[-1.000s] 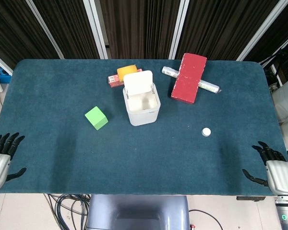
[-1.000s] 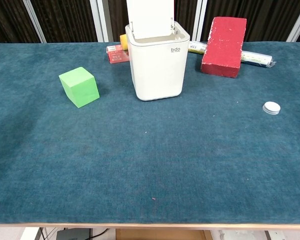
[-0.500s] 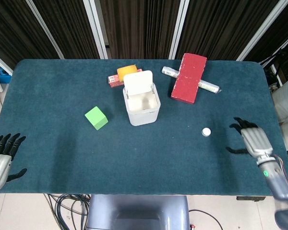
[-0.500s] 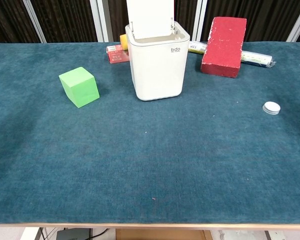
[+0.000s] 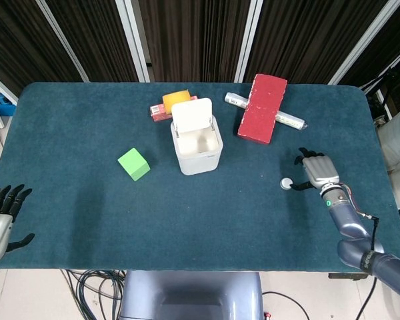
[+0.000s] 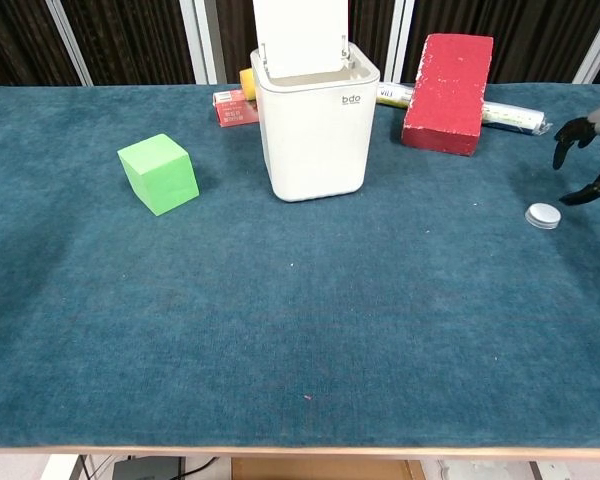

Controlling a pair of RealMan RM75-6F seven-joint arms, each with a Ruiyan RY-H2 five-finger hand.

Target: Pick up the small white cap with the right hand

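The small white cap (image 5: 287, 183) lies flat on the blue cloth at the right side of the table, also seen in the chest view as a round white cap (image 6: 543, 215). My right hand (image 5: 315, 171) hovers just right of it, fingers spread and holding nothing; its thumb tip reaches close to the cap. In the chest view the dark fingers (image 6: 586, 152) and a bit of the grey back of that hand show at the right edge, above the cap. My left hand (image 5: 0, 217) rests open off the table's front left corner.
A white bin (image 5: 197, 145) with its lid raised stands mid-table, a green cube (image 5: 134, 164) to its left. A red brick (image 5: 262, 107) lies across a silver tube (image 5: 291, 122) at the back right. An orange item and a red box (image 5: 161, 111) sit behind the bin.
My right hand has travelled from the table's front right corner forward and leftward to a spot beside the cap. The cap and the left hand have stayed put.
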